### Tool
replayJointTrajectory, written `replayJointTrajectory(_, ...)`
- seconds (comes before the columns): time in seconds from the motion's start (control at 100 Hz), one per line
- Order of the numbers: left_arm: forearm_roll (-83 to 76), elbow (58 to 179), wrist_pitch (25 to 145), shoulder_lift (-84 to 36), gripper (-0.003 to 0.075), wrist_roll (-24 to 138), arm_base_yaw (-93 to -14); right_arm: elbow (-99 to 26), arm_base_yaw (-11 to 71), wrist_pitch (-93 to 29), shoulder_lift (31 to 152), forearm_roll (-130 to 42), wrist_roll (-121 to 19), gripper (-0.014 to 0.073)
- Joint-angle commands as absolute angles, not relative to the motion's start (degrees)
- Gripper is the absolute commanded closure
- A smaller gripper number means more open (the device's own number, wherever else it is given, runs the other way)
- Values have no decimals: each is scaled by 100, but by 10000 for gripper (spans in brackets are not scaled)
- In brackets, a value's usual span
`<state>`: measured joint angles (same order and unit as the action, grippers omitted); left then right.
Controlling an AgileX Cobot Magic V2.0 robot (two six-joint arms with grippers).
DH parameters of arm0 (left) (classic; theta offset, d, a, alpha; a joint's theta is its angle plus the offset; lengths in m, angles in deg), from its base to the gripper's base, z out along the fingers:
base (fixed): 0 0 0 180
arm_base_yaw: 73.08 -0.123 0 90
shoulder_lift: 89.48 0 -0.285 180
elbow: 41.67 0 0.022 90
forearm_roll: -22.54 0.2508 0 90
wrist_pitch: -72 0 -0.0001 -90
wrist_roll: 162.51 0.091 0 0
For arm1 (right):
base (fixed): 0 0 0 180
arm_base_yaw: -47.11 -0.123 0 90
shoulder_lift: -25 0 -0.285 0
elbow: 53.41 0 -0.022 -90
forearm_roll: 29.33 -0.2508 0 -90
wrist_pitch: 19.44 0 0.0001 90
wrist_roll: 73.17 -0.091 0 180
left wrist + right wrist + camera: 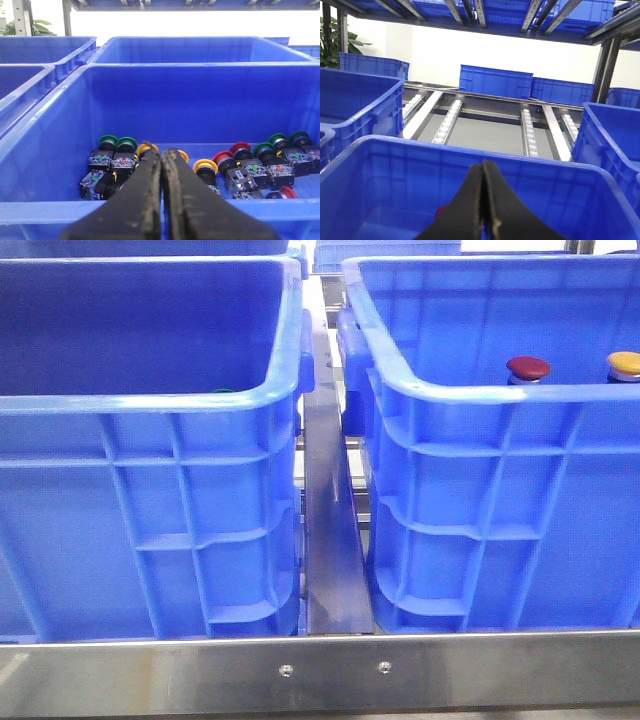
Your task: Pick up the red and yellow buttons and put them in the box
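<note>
- Green-topped buttons (116, 145): a pair side by side just beyond the tips of the left jaws, off to one side; more green caps (263, 149) lie well off to the other side.
- Roller tracks (448, 120): pale strips on a grey bed, well beyond the right jaws.
- Far blue crates (495, 81): in a row past the tracks, straight ahead of the right jaws.
- Shelf frame (470, 10): dark bars high above the right jaws.
- Plant leaves (330, 45): far off to one side.
- Steel rail (330, 540) and crossbar (320, 670) with two screws: front view, where no jaws show.
</note>
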<state>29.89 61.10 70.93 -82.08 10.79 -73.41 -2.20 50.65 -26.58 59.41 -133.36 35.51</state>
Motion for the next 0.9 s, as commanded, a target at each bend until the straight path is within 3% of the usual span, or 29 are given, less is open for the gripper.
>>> replayJointTrajectory(0.0, 2959, 5843, 6606, -8357, 739, 1078, -7351, -361, 5054, -2838, 5962, -13947, 3547, 662)
replayJointTrajectory(0.89, 2959, 5843, 6606, -8357, 739, 1078, -7351, -361, 5080, -2966, 5962, -13522, 3294, 662)
